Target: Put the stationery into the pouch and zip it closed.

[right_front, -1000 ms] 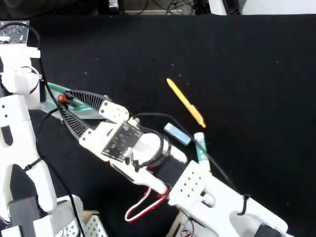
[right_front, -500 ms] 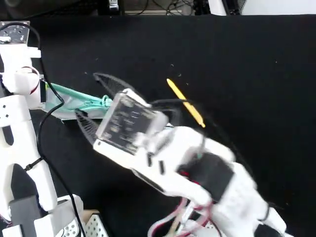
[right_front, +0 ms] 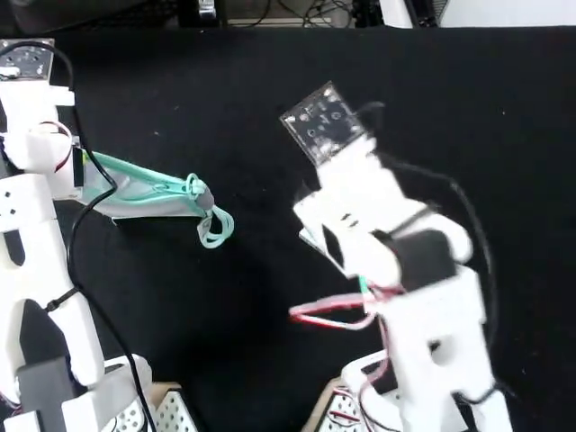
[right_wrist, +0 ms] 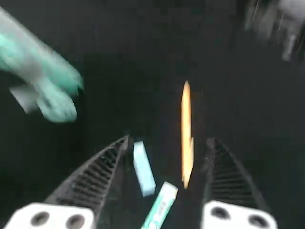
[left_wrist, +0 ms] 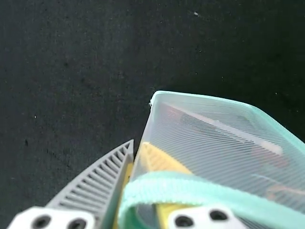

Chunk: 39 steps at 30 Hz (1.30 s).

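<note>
- The black cloth-covered worktop [right_front: 468, 99] has bare room toward its far edge and right edge. There is also an open strip between the pouch and the loose stationery.
- The white right arm [right_front: 396, 252] stands over the middle of the worktop. Its hand [right_wrist: 167, 140] is spread wide and empty, hovering above three loose pieces.
- The white left arm [right_front: 36, 207] sits by the left edge. Its hand [left_wrist: 138, 167] is clamped on one end of the pouch.
- The translucent ribbed pouch with teal trim [right_front: 135, 193] lies near the left edge, its teal loop end pointing toward the middle. Faint shapes show through its wall, but I cannot tell what they are or how far the mouth gapes.
- The slim yellow pen [right_wrist: 186, 129] lies on the cloth between the spread fingers.
- The green-and-white pen [right_wrist: 159, 210] lies just beside the yellow pen's near end.
- The small pale-blue eraser [right_wrist: 143, 168] lies near one finger, just apart from both pens.
- The step in hand looks like picking up a piece; the zipping is not yet due.
- Next, the right hand likely needs to drop over one item alone. The three lie close together, so its fingers must straddle just that one. The carry then crosses the open strip toward the pouch mouth.
</note>
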Motion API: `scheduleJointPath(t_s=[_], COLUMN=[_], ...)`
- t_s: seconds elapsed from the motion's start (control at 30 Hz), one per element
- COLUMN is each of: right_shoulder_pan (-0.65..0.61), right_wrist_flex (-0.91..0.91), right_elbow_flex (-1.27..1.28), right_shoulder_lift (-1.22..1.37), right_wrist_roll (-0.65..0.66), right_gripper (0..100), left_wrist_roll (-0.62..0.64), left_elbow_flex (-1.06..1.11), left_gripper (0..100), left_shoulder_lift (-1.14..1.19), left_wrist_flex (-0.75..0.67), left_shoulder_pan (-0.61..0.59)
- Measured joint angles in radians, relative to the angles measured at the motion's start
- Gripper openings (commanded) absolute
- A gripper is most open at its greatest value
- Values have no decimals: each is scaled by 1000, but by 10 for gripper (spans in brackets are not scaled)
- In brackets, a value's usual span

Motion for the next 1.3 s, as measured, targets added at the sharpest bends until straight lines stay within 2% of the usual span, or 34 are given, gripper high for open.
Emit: scheduleJointPath(t_s=[0.17,0.27,0.43,0.57,0.73,0.9,1.1,1.3], right_shoulder_pan=[17,17,21,60,69,69,69,26], right_wrist_flex=[-230,-311,-387,-431,-436,-436,-437,-439], right_elbow_flex=[410,512,511,405,279,224,222,222], right_shoulder_lift=[2,15,207,419,617,692,718,760], right_wrist_roll=[153,204,221,232,328,385,453,462], right_gripper=[160,162,226,226,225,188,191,188], left_wrist_roll=[0,0,0,0,0,0,0,0], left_elbow_flex=[15,15,15,15,15,15,15,17], left_gripper=[29,29,29,29,29,29,29,29], left_shoulder_lift=[-2,-2,-2,-2,-2,-2,-2,-2], left_wrist_flex=[-12,-12,-12,-12,-12,-12,-12,-12], left_shoulder_pan=[0,0,0,0,0,0,0,0])
